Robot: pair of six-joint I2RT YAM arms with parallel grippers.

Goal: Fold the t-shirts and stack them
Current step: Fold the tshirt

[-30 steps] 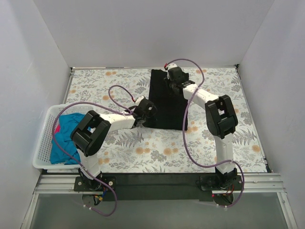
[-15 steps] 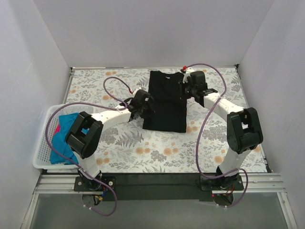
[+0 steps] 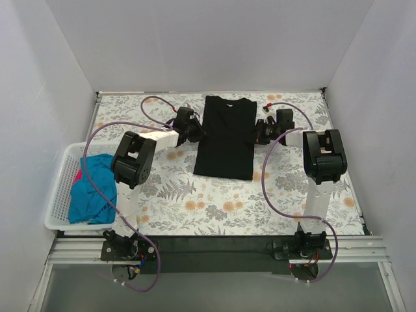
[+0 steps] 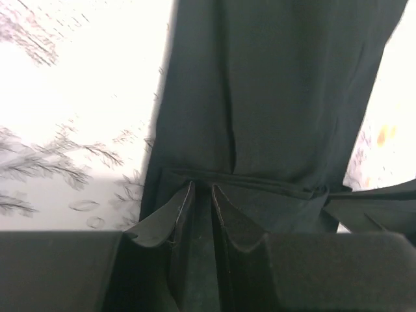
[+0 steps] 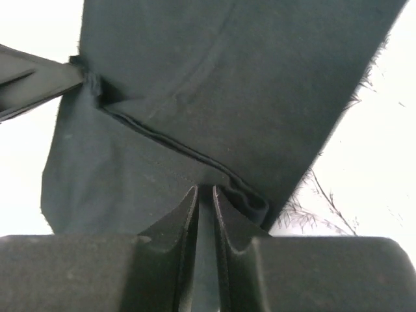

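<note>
The black t-shirt (image 3: 226, 140) lies flat in the middle of the table as a long upright strip, collar at the far end. My left gripper (image 3: 198, 132) is at its left edge, about midway along. In the left wrist view the left gripper (image 4: 201, 187) is shut on a fold of the black t-shirt (image 4: 273, 97). My right gripper (image 3: 258, 133) is at the opposite edge. The right wrist view shows the right gripper (image 5: 205, 188) shut on a bunched fold of the black t-shirt (image 5: 227, 78). A crease runs between both grips. A teal t-shirt (image 3: 91, 188) and pink cloth (image 3: 78, 175) lie crumpled in the basket.
A white lattice basket (image 3: 55, 224) stands at the table's left near corner. The floral tablecloth (image 3: 195, 201) covers the table. White walls enclose three sides. Purple cables loop above both arms.
The black t-shirt stayed a strip of about the same width, now with its collar showing. My left gripper moved farther along its left edge; my right arm drew back to its right edge.
</note>
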